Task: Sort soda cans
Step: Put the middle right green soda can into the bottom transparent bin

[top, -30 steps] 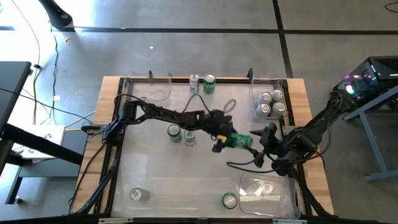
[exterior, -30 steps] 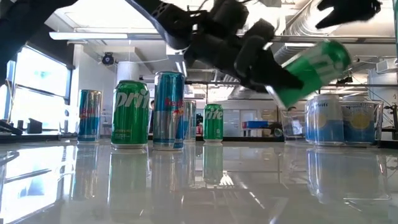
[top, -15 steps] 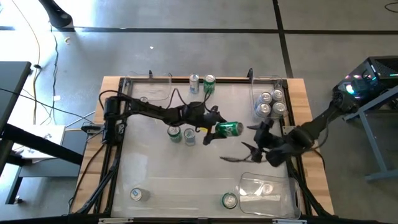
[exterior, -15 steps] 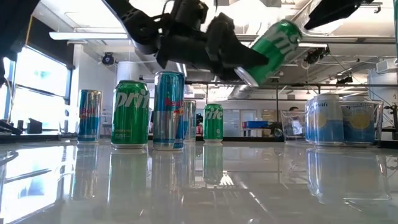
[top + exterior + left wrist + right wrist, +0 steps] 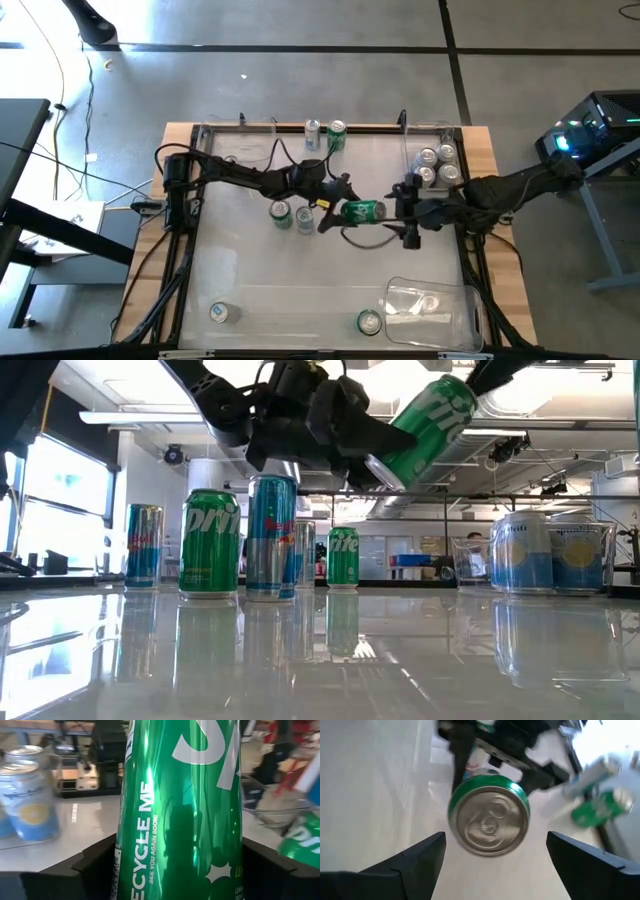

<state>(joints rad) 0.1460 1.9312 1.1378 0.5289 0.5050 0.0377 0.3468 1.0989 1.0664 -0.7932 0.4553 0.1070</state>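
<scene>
Handover of a green can above the desk

Soda can sorting is at a mid-air handover. The left hand [image 5: 340, 212] grips a green can [image 5: 364, 210], held on its side above the middle of the desk [image 5: 250, 270], its fingers closed against the can's sides. The right hand [image 5: 405, 208] sits just beside the can at its 3 o'clock, lined up with the silver top, its fingers spread wide with nothing between them.

From desk centre, two cans stand at 12 o'clock near the far edge, two more [image 5: 290, 215] at 9 o'clock, and single cans at 7 and 5 o'clock near the front edge. A clear bin [image 5: 412, 150] at 2 o'clock holds several pale cans; another clear bin [image 5: 430, 310] lies at 4 o'clock.

The step looks like passing the green can from left arm to right. Next, the right hand likely needs to advance around the can's end and close, before the left lets go; a slip would drop the can.
</scene>
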